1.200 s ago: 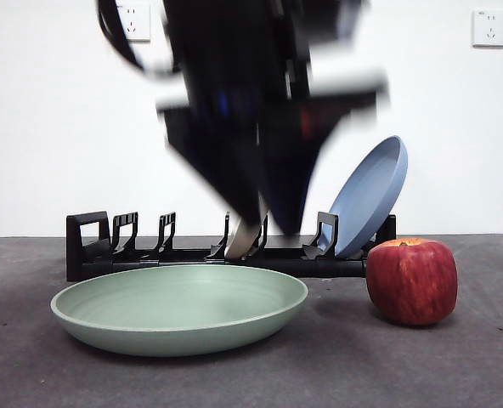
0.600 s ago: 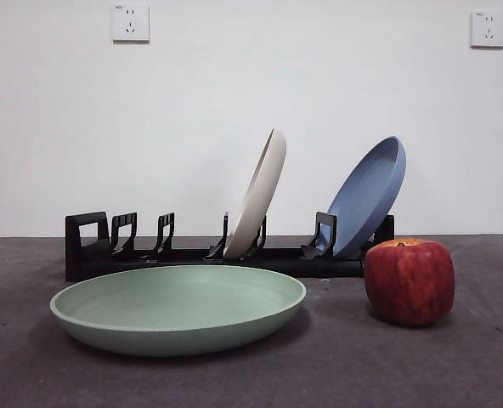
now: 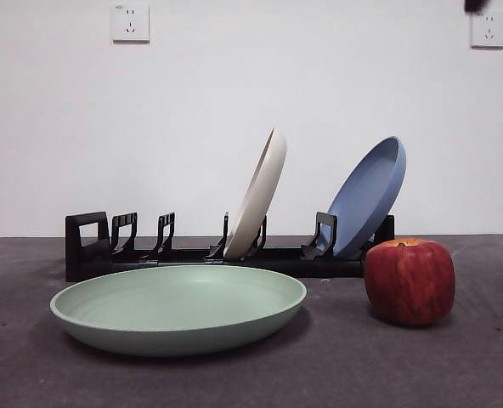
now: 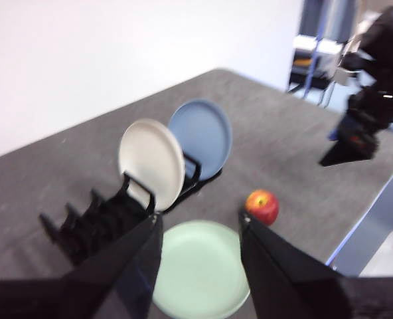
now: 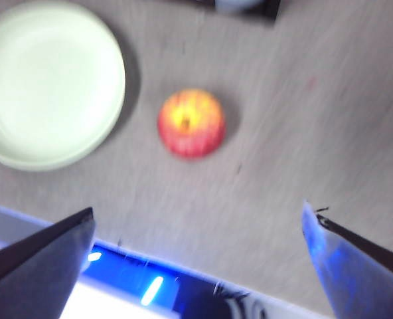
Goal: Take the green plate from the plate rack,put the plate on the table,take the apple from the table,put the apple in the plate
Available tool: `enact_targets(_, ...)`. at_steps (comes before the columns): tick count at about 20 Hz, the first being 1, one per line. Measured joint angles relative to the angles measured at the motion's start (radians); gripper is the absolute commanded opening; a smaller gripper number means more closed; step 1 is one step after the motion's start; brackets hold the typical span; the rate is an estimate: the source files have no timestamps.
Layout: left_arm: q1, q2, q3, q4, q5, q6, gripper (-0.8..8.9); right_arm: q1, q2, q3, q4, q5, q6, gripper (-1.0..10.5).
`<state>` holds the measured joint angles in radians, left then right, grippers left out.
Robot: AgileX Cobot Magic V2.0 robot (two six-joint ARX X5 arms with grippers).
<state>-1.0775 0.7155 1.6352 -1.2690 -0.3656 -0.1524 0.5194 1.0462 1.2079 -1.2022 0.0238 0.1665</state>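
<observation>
Right wrist view: apple well below open right gripper (plate beside).

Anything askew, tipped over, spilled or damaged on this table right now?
Nothing stands out. The green plate lies flat on the table, the apple sits upright beside it, and the cream-white plate and blue plate lean in the plate rack. Both grippers, left and right, are open and well above.

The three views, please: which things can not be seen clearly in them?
- Plate rack: front view, its base is partly behind the green plate.
- Blue plate: right wrist view, cut off by the edge.
- Apple: right wrist view, blurred.
- Right gripper: left wrist view, blurred.
</observation>
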Motion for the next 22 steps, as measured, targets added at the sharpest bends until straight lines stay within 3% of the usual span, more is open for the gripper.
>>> enact_targets(3,0.0,-0.001,0.0,-0.049,-0.024,-0.015,1.93,0.045,-0.032,-0.142,0.083,0.006,0.068,6.6)
enact_targets(7,0.0,-0.001,0.0,-0.052,-0.024,-0.017,1.93,0.061,-0.005,-0.226,0.188,0.006,0.098,6.6)
enact_targets(22,0.0,-0.023,0.0,-0.054,-0.017,-0.052,1.93,0.062,0.274,-0.241,0.502,0.082,0.095,6.6)
